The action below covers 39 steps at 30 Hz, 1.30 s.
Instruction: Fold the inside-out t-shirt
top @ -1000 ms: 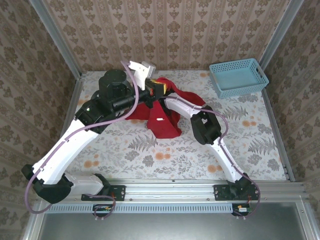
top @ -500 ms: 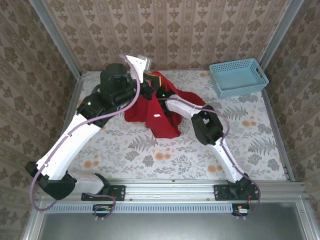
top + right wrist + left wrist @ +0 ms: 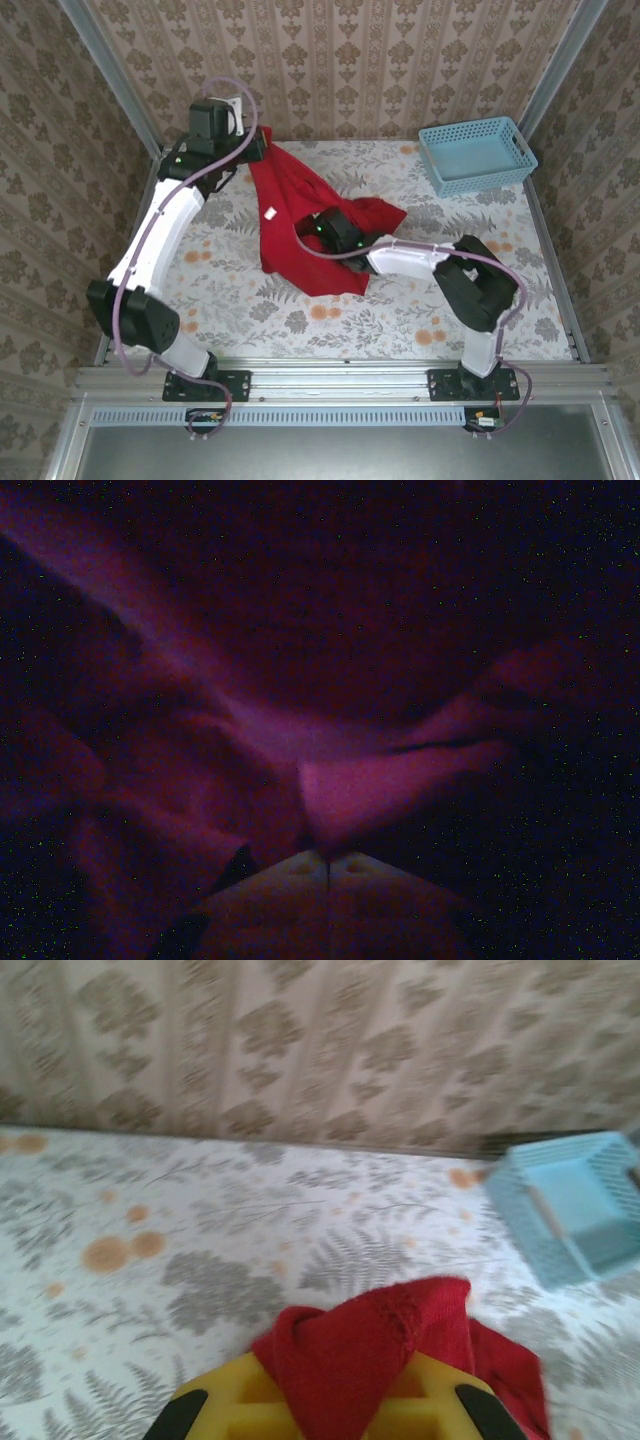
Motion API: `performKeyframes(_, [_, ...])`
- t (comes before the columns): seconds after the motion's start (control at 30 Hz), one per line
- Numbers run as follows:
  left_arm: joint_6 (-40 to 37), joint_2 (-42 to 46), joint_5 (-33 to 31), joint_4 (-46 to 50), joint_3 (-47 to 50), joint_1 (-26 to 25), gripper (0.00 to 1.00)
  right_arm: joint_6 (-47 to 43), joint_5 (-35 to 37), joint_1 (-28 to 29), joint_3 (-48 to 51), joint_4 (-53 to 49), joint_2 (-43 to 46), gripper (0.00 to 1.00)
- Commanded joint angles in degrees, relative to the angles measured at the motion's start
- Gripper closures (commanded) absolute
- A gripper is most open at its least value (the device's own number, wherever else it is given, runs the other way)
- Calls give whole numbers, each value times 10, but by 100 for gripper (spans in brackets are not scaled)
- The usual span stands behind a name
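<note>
Two sets of jaws, and both are on the one red inside-out t-shirt (image 3: 292, 252). My left jaws are pinched on a bunched edge of it. In the left wrist view the cloth rises between my yellow fingers (image 3: 225, 1405), and from above that end hangs lifted at the far-left corner of the tabletop (image 3: 520, 290). My right jaws are pressed together low in the middle of the garment, buried in its folds. The right wrist view is dark, but a peak of cloth runs straight into the seam between the pads (image 3: 300, 875), so I judge a fold is caught there.

What the next move turns on is the shirt's line. Its long axis runs on a slant from my raised left jaws at the far left down toward the near middle, with a shorter lobe spilling to the right past my right jaws. The bulk still on the tabletop lies around and just near-side of my right jaws, so my right arm (image 3: 410, 258) is the nearer one to it. My left arm (image 3: 160, 230) holds only the far end.

Counted — one t-shirt, crumpled and not yet flat, let alone folded. There is one light-blue basket (image 3: 484, 180), well apart at the far right.
</note>
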<state>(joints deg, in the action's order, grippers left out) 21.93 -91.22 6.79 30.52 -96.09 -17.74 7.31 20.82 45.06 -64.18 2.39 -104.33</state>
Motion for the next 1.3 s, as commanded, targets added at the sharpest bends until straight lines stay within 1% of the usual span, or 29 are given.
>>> performKeyframes(0.0, [19,-51,-4,18,1,36,100,-3,13,16,56,114,72,100])
performKeyframes(0.13, [27,-125,-26,30,11,72,100,-1,7,35,126,165,138,100])
performKeyframes(0.23, [23,-190,-51,53,6,86,100,2,-8,43,167,191,193,100])
performKeyframes(0.33, [16,-258,-73,89,-10,90,100,13,-28,45,194,203,242,100])
performKeyframes(0.4, [15,-292,-74,107,-16,90,100,17,-41,44,209,216,290,100])
performKeyframes(0.5, [15,-308,-71,109,-1,83,99,17,-60,41,219,219,319,100])
performKeyframes(0.6, [12,-290,-73,101,29,73,91,32,-93,30,230,219,332,100])
performKeyframes(0.67, [9,-264,-56,90,57,67,85,51,-117,19,244,229,336,100])
performKeyframes(0.73, [7,-220,-30,70,101,56,74,61,-125,11,256,233,335,100])
performKeyframes(0.8, [6,-162,-24,51,153,38,61,64,-124,10,266,232,335,100])
performKeyframes(0.83, [8,-130,-28,44,177,28,56,66,-124,9,270,231,337,100])
performKeyframes(0.93, [5,-21,-34,12,257,-24,42,71,-123,6,287,223,355,100])
performKeyframes(1.0, [-12,38,-23,-22,303,-75,35,76,-120,6,299,213,367,100])
performKeyframes(1.03, [-24,56,-10,-35,317,-107,32,80,-119,6,305,209,370,100])
performKeyframes(1.13, [-45,73,13,-64,344,-168,28,95,-119,6,323,205,376,100])
performKeyframes(1.2, [-47,67,23,-90,357,-188,27,105,-120,6,333,204,380,100])
performKeyframes(1.27, [-45,43,20,-94,354,-195,28,112,-119,6,342,203,389,100])
